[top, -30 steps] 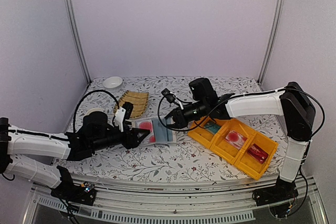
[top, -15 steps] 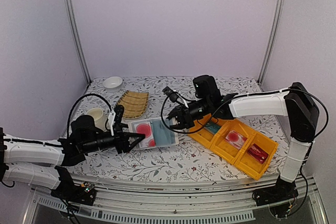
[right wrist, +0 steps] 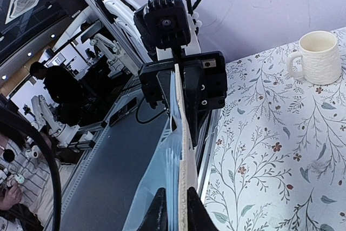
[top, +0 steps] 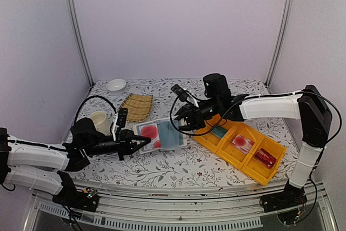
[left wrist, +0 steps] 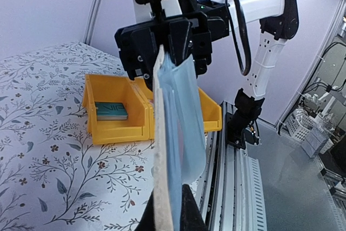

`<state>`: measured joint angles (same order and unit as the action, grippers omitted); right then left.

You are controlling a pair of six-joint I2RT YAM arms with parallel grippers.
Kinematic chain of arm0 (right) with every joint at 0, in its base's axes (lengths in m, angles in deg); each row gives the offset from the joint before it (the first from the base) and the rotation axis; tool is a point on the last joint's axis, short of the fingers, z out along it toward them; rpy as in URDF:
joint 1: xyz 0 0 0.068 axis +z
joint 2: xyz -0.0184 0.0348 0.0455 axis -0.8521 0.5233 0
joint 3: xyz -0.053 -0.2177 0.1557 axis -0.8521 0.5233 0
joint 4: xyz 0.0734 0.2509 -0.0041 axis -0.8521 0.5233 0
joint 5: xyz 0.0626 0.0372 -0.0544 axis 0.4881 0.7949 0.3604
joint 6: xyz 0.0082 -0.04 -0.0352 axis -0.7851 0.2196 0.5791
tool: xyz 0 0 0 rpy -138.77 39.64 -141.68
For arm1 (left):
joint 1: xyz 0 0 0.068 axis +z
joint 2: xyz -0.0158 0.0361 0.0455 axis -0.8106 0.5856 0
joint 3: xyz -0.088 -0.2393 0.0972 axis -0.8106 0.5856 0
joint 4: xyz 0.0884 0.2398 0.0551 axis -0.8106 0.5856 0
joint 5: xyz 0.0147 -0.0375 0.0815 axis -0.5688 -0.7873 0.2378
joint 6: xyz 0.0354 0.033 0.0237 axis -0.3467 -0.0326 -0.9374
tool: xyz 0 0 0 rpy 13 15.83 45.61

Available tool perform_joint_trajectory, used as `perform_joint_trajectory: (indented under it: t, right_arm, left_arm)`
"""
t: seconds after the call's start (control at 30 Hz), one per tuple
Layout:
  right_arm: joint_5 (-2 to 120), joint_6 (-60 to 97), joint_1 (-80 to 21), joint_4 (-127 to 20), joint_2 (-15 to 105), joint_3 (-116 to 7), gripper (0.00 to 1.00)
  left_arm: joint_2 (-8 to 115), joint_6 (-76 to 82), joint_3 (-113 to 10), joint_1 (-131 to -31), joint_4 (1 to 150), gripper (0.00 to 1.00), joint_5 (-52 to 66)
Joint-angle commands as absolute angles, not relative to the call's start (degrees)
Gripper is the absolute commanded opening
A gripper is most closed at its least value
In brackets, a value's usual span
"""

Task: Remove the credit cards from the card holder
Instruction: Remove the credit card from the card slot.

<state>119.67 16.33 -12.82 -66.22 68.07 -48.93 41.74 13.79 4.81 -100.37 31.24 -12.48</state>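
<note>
**Top view**
- Card holder (top: 162, 135): open, lining up, held well above the desk (top: 178, 169) between the two arms.
- Left hand (top: 141, 142): I saw it clamped on the holder's near-left edge.
- Right hand (top: 183, 125): clamped on the opposite, far-right edge.
- Card (top: 148, 132), whitish with a red circle: lying in the left half of the holder, not drawn out.
- Tray (top: 228, 158), yellow, three compartments: just right of the holder. It held a teal item, a pinkish item with a red spot, and a red one. I could not tell whether any of these was a card.
- Mug (top: 99, 120), mat (top: 137, 106), dish (top: 115, 84): at the left and rear, well apart from the holder.

**Left wrist view**
- Holder (left wrist: 175, 133) seen edge-on, with a beige skin and a blue lining.
- Left hand (left wrist: 165, 216): fingers together on the holder's lower edge.
- Right hand (left wrist: 162, 52): gripping the top edge.
- Teal item (left wrist: 111, 110): in the tray's (left wrist: 116, 131) end compartment. It looked thicker than a card.

**Right wrist view**
- Holder (right wrist: 183, 150), again edge-on.
- Right hand (right wrist: 175, 209): pinched on the near edge.
- Left hand (right wrist: 181, 87): closed on the far edge.
- Mug (right wrist: 320, 52): standing upright beyond them.

**Progress, as I judged it**
- Done: the holder was opened and stretched between both hands.
- Left: at least the red-circle card sat in its pocket, so the extraction proper was outstanding. With both hands busy on the holder, one would have to let go, or the holder be laid down, before a card could be pinched and slid out.
</note>
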Motion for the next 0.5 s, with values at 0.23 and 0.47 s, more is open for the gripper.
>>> perform_joint_trajectory:
  t: [0.23, 0.47]
  right_arm:
    - [95.5, 17.3, -24.1, -57.1, 58.1, -43.4, 0.32]
    - [84.5, 19.7, -24.5, -55.7, 50.6, -44.2, 0.33]
  left_arm:
    - [40.4, 14.8, 1.5, -100.1, 46.7, 0.0, 2.7]
    - [42.1, 15.6, -1.6, -100.1, 52.3, 0.0, 8.7]
